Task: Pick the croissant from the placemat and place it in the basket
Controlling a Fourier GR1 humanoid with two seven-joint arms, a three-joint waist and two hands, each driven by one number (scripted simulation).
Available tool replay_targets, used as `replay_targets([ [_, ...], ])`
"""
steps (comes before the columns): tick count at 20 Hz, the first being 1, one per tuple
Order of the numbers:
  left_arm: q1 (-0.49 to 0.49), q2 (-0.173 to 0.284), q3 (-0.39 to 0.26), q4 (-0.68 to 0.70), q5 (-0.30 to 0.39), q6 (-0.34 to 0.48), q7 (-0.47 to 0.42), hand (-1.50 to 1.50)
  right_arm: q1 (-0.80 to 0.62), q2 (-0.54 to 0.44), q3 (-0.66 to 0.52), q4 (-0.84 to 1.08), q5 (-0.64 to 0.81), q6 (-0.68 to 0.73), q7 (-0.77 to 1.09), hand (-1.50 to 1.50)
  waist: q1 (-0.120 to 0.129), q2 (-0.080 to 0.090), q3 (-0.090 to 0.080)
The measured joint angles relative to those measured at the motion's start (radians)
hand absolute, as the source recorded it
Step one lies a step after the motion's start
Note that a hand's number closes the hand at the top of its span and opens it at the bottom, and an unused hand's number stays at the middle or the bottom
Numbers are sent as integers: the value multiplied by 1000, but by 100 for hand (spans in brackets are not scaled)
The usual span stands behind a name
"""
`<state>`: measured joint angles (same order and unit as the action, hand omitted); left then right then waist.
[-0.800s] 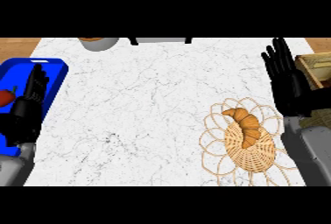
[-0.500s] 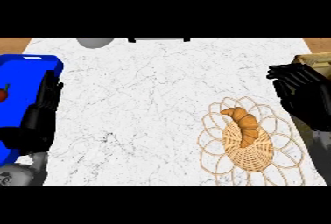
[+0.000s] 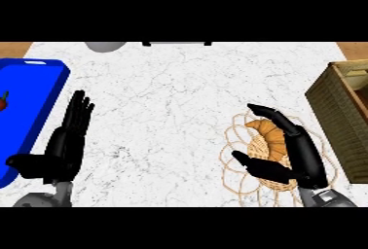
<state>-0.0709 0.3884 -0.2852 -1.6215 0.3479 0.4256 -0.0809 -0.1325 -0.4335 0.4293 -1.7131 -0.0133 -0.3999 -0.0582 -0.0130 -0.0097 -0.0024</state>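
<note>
The croissant (image 3: 270,137) is seen on the placemat (image 3: 241,146), between the spread fingers (image 3: 282,120) and thumb of the right hand (image 3: 298,158). The basket (image 3: 345,114) is placed to the right of that hand. The left hand (image 3: 63,146) is held flat, fingers straight, beside a blue tray (image 3: 28,92).

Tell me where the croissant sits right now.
In the head view's lower right, the croissant lies on the woven placemat, between the right hand's fingers and thumb, left of the basket.
</note>
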Motion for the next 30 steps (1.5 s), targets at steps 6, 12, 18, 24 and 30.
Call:
replay_targets([
  [6,26,-2,7,-8,4,0,-5,0,-1,-169,-49,-34,250,-115,318,-150,-22,-8,-8],
  [12,41,-6,4,-17,-2,8,-2,0,-26,-406,-57,-149,343,91,672,-150,-27,-11,-10],
  [18,17,-13,1,-21,-6,-1,8,0,-138,-524,-64,-357,184,380,998,-150,-2,-1,-6],
  [24,10,-23,3,-19,-17,-23,14,0,-292,-503,-78,-399,37,493,1156,-150,20,7,-1],
  [30,26,-49,-7,-25,-41,-21,4,0,-313,-495,-13,-358,73,519,1189,-150,22,9,0],
])
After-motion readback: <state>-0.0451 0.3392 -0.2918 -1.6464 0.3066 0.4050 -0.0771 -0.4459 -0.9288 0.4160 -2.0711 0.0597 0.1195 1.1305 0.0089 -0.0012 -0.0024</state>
